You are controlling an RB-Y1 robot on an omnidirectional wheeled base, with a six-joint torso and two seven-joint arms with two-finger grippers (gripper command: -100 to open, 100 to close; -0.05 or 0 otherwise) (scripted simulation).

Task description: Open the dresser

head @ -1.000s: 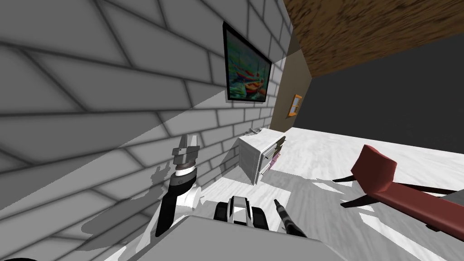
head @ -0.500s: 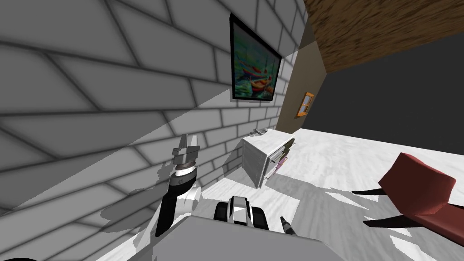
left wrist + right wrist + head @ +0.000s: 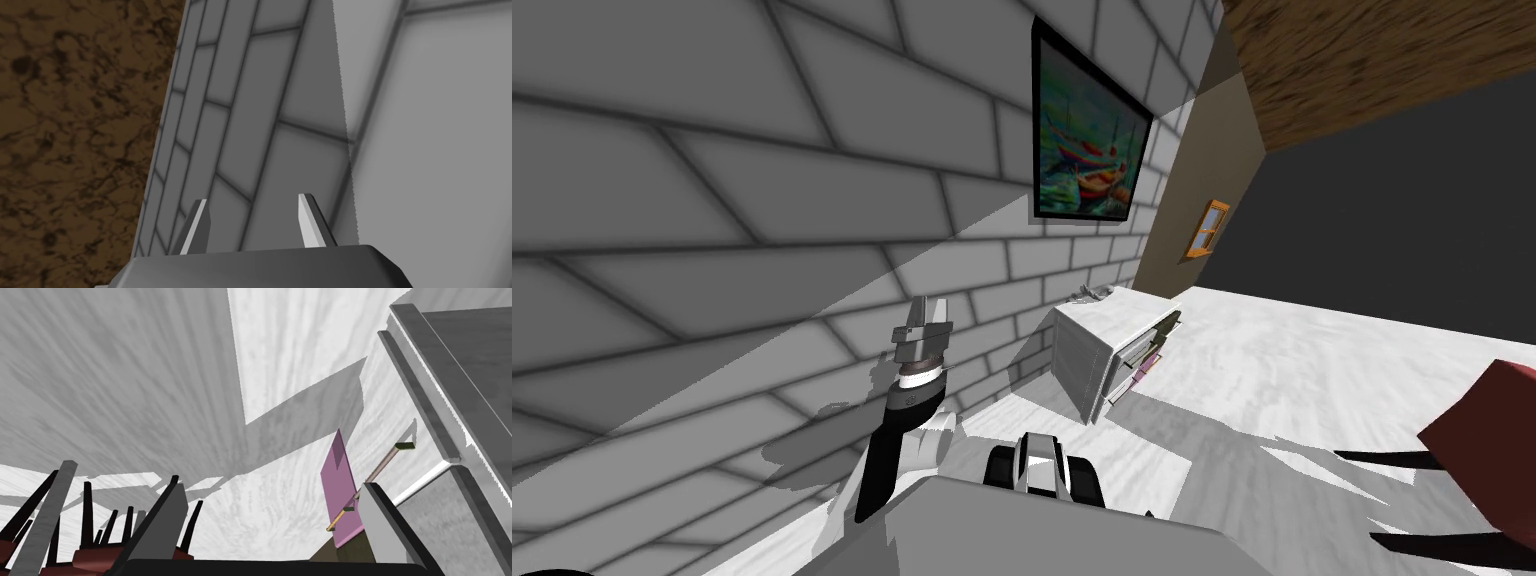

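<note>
Grey-white dresser (image 3: 1084, 355) is not yet reached. Left hand (image 3: 253, 198) and right hand (image 3: 272, 485) are held empty, fingers apart, likely for its handle (image 3: 380, 470).

Domestic room, furnished for living. A grey brick wall (image 3: 712, 200) carries a framed painting (image 3: 1087, 135) of boats. A small orange frame (image 3: 1207, 230) hangs on the tan wall beyond. A white dresser (image 3: 1080, 358) with drawers stands against the brick wall on a pale wood-grain floor (image 3: 1312, 360). A red chair (image 3: 1487, 440) on dark legs stands well apart from it.
</note>
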